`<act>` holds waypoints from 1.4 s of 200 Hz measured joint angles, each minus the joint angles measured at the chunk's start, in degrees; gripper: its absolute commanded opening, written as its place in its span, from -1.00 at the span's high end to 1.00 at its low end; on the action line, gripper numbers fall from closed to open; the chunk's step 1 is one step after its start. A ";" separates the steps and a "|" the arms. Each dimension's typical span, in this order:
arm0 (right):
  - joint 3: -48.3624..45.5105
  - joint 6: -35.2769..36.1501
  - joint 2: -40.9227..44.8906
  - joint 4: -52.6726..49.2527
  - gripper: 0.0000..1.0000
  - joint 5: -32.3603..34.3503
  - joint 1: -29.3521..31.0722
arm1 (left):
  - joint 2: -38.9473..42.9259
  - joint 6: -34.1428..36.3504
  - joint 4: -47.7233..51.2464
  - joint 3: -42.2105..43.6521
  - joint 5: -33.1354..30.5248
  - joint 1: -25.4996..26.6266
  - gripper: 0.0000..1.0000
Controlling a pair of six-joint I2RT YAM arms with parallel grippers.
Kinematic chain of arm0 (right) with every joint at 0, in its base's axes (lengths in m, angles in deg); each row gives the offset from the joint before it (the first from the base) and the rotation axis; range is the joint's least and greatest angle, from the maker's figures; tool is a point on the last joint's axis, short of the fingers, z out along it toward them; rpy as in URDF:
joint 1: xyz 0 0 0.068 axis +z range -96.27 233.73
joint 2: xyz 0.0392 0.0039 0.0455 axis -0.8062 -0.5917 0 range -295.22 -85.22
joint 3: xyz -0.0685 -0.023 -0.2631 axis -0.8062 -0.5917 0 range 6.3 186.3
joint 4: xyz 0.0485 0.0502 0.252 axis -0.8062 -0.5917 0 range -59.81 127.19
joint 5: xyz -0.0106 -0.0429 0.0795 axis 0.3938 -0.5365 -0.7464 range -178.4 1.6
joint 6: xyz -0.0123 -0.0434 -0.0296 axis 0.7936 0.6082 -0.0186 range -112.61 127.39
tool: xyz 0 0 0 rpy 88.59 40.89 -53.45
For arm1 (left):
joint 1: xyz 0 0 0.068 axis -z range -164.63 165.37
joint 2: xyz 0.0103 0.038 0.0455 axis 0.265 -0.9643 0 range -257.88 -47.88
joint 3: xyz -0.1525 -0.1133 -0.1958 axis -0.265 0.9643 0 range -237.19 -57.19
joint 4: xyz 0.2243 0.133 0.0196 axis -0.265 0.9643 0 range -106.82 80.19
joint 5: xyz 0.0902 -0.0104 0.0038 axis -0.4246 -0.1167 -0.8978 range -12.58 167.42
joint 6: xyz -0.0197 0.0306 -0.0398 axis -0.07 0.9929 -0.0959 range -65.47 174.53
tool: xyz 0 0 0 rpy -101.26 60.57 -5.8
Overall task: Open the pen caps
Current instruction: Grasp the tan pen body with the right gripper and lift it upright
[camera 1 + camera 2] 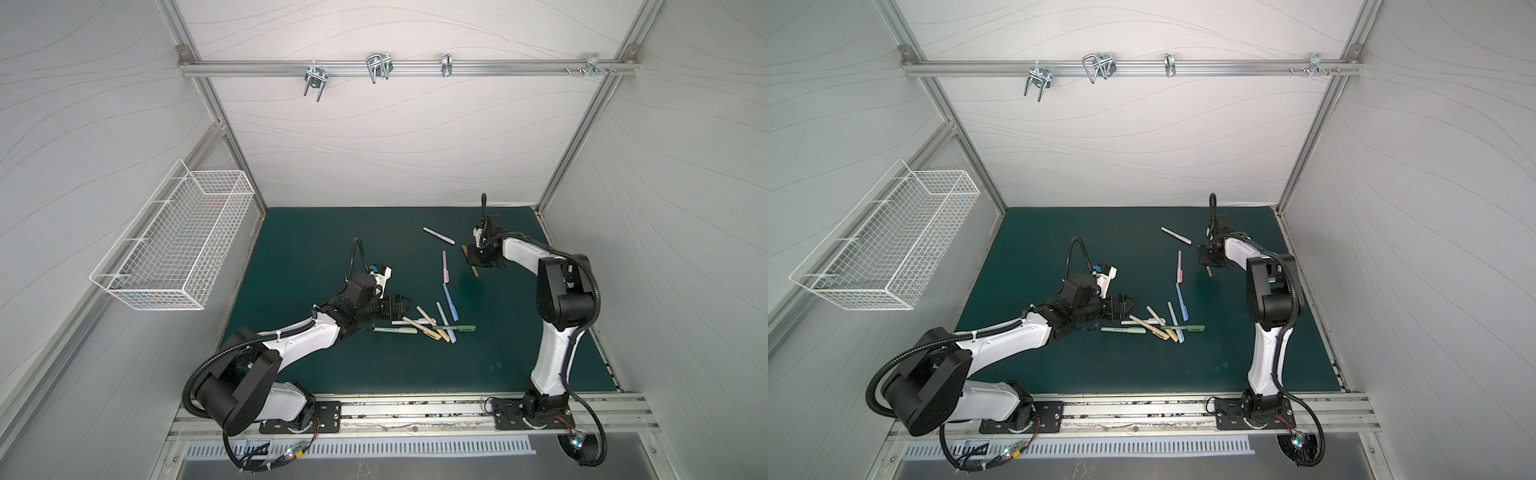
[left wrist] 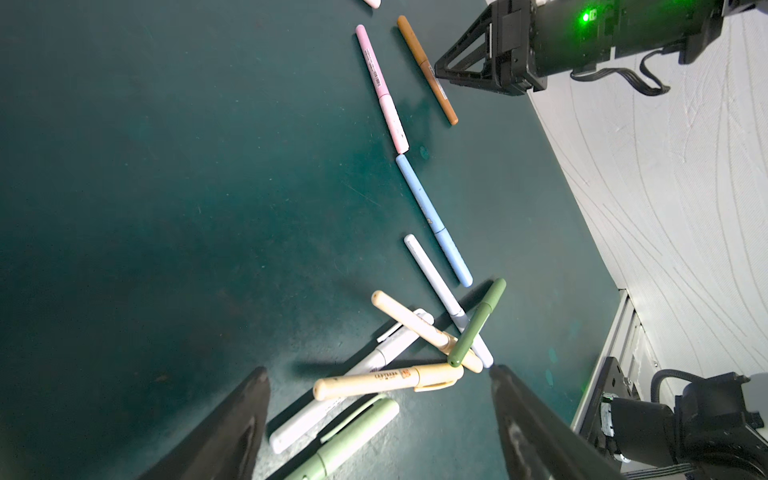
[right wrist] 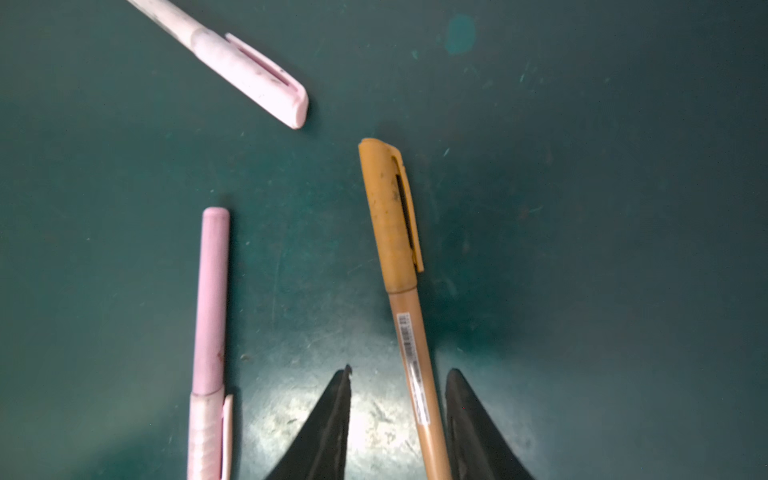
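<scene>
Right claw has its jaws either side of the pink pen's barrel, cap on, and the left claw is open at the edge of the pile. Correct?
Wrong pen: the right wrist view shows the right claw with jaws either side of the barrel of the brown pen, cap on. The left claw is open at the edge of the pile, as stated.

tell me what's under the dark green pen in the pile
The dark green pen crosses over a white pen and a tan pen. The stretches of both right beneath it are hidden.
</scene>
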 measured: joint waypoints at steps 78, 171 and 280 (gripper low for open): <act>4.61 0.22 -3.30 -4.33 0.44 0.50 0.11 | -0.07 0.15 0.13 -0.28 -0.07 0.17 -0.66; 7.19 0.48 -5.75 -7.87 0.57 1.38 1.09 | -0.81 0.17 0.72 -1.09 -0.85 0.52 -0.65; 7.80 1.81 -6.05 -8.96 0.83 5.73 3.39 | 0.96 0.15 1.29 -1.09 -1.33 0.81 -0.65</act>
